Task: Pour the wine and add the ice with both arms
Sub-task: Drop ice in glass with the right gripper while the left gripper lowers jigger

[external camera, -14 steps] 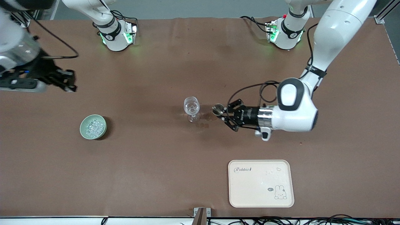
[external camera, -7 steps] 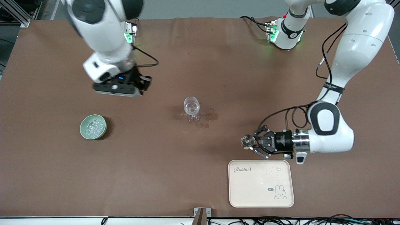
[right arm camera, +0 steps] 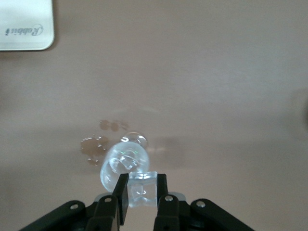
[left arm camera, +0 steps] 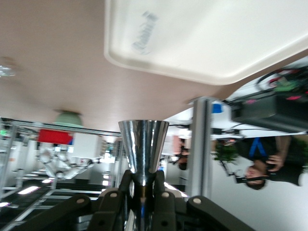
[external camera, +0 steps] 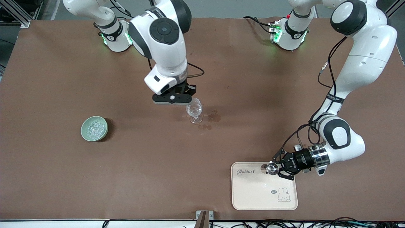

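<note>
The right gripper [right arm camera: 138, 191], having swung across, is holding an ice cube [right arm camera: 143, 186] over the wine glass [external camera: 194, 109], while the left gripper [external camera: 274, 168], clamping the probably emptied jigger [external camera: 271, 168], is reaching the tray [external camera: 253, 193].

You see the right gripper [right arm camera: 138, 191] at the lower centre of the frame, its fingers [right arm camera: 121, 195] clamped on a clear ice cube [right arm camera: 143, 188] directly above the wine glass [right arm camera: 121, 164]. Dark wet spots [right arm camera: 96, 144] mark the brown table [right arm camera: 202, 86]; the tray [right arm camera: 25, 25] occupies the upper left corner
</note>
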Controlling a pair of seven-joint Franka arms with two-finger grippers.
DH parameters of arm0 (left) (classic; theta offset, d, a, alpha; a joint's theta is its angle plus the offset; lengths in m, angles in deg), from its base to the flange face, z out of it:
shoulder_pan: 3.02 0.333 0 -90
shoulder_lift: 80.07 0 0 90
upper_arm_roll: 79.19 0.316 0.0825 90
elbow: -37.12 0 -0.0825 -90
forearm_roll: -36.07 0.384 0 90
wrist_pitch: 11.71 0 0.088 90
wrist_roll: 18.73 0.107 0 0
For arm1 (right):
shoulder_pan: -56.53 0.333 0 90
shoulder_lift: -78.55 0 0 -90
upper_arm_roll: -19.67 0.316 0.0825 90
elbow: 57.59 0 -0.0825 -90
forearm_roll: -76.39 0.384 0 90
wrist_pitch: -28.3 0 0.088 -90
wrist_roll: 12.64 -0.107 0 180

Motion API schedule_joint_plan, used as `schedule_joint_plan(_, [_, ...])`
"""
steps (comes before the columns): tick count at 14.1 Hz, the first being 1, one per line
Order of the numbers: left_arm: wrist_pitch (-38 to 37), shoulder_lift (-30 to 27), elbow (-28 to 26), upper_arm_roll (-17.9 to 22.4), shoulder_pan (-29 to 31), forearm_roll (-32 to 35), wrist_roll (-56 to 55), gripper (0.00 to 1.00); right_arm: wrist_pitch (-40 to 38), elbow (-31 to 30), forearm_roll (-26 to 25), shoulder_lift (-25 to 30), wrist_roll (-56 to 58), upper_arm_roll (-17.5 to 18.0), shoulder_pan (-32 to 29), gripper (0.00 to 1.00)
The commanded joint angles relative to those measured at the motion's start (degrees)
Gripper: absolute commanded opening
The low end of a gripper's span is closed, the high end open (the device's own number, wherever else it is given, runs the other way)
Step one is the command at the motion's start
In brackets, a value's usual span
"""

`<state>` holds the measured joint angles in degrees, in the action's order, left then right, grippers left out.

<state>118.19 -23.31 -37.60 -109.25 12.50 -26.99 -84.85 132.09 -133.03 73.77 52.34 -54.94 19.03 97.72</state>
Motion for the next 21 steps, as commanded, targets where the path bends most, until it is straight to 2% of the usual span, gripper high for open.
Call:
schedule_joint_plan(1, [2.8, 3.4, 4.7, 0.9, -0.6, -2.1, 0.5, 0.01, 0.7, 1.8, -0.8, -2.7, -0.9, -0.6, 1.3, 0.05])
schedule_joint_plan(7, [4.8, 7.9, 6.4, 2.7, -0.4, -2.1, 3.7, 0.01, 5.5, -1.7, -1.1, -4.2, -0.9, -0.6, 4.2, 0.06])
schedule_joint_plan(12, [4.7, 10.0, 6.3, 2.7, -0.3, -3.4, 7.7, 0.01, 5.6, -4.9, -1.1, -4.2, -0.9, -0.6, 5.4, 0.08])
schedule_joint_plan(15, [4.7, 10.8, 6.2, 2.7, -0.3, -4.5, 9.9, 0.02, 5.7, -4.9, -1.1, -4.2, -0.9, -0.6, 5.5, 0.13])
schedule_joint_plan(16, [4.6, 10.8, 6.0, 2.8, -0.3, -4.6, 10.5, 0.07, 5.6, -4.9, -1.1, -4.2, -0.9, -0.7, 5.5, 0.24])
schedule_joint_plan(17, [4.3, 10.7, 5.8, 2.8, -0.3, -4.6, 11.3, 0.19, 5.5, -4.9, -1.1, -4.2, -0.9, -0.6, 5.5, 0.41])
schedule_joint_plan(18, [4.3, 10.7, 5.7, 2.8, -0.3, -4.6, 11.8, 0.41, 5.5, -4.9, -1.1, -4.2, -0.9, -0.7, 5.5, 0.65])
schedule_joint_plan(19, [4.3, 10.7, 5.6, 2.8, -0.3, -4.6, 11.8, 0.56, 5.6, -4.9, -1.2, -4.1, -0.9, -0.7, 5.5, 0.86])
schedule_joint_plan(20, [4.3, 10.6, 5.2, 2.9, -0.3, -4.7, 11.8, 0.67, 5.6, -4.8, -1.2, -4.2, -0.9, -0.8, 5.4, 0.96])
schedule_joint_plan(21, [4.3, 10.4, 5.2, 2.9, -0.3, -4.7, 11.7, 0.74, 5.6, -4.7, -1.2, -4.1, -0.9, -0.8, 5.2, 1.0])
